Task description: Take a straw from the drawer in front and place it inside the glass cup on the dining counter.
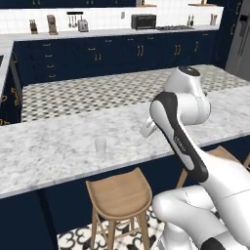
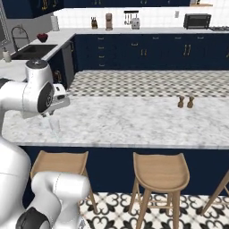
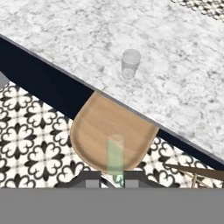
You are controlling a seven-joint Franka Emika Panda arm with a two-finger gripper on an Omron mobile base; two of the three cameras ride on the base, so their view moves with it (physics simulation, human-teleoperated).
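In the hand view my gripper [image 3: 113,178] is shut on the straw [image 3: 115,154], a thin pale greenish-white stick rising from between the two dark fingertips. The hand hangs over a wooden stool [image 3: 111,131], just off the near edge of the dining counter [image 3: 183,87]. The glass cup [image 3: 130,63] stands upright on the marble a little beyond that edge, apart from the straw. The same glass cup [image 1: 100,146] shows left of my arm in the left base view, and the glass cup [image 2: 54,126] sits under my hand in the right base view. The drawer is out of view.
Wooden stools [image 1: 119,191] [image 2: 161,172] stand along the counter's navy base. Two small brown shakers [image 2: 185,102] sit far right on the dining counter [image 2: 134,120]. The rear worktop [image 1: 97,33] holds a toaster oven and utensils. The floor is patterned tile.
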